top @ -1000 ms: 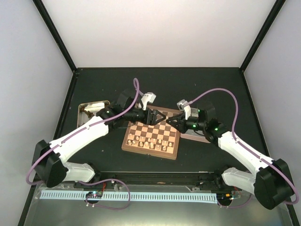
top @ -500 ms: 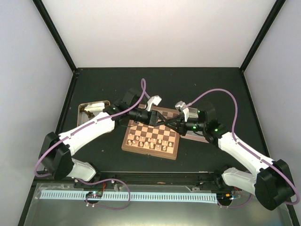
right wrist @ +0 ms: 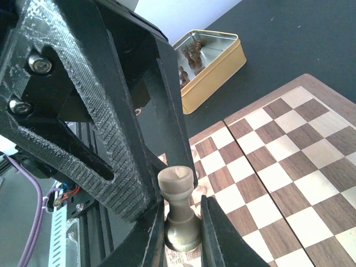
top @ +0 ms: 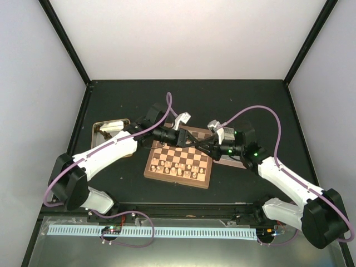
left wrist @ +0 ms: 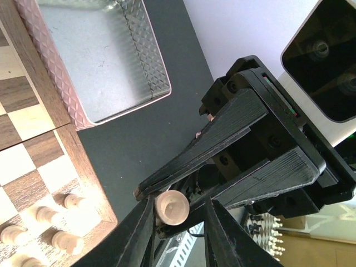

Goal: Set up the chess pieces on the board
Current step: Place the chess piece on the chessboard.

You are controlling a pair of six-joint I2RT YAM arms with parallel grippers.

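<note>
Step in hand: a handover of one pale piece between the two arms, in the air over the far edge of the board, at the centre of the overhead view.

Right gripper: I find it closed nearly all the way on the base of the pale piece, which stands upright between its fingers.

Left gripper: it is drawn in around the rounded top of the same piece. In its own wrist view a sliver of gap shows on one side, so I cannot tell whether it has a firm hold.

Other pale pieces stand on the board at the lower left of the left wrist view. Dark pieces lie in a yellow tin at the top of the right wrist view, off the board.

Judgement: the task is partly done, with the dark set unplaced. The next move calls for a confirmed left-hand grip before the right one lets go. Then the piece goes down square onto its home square, clear of its neighbours.
</note>
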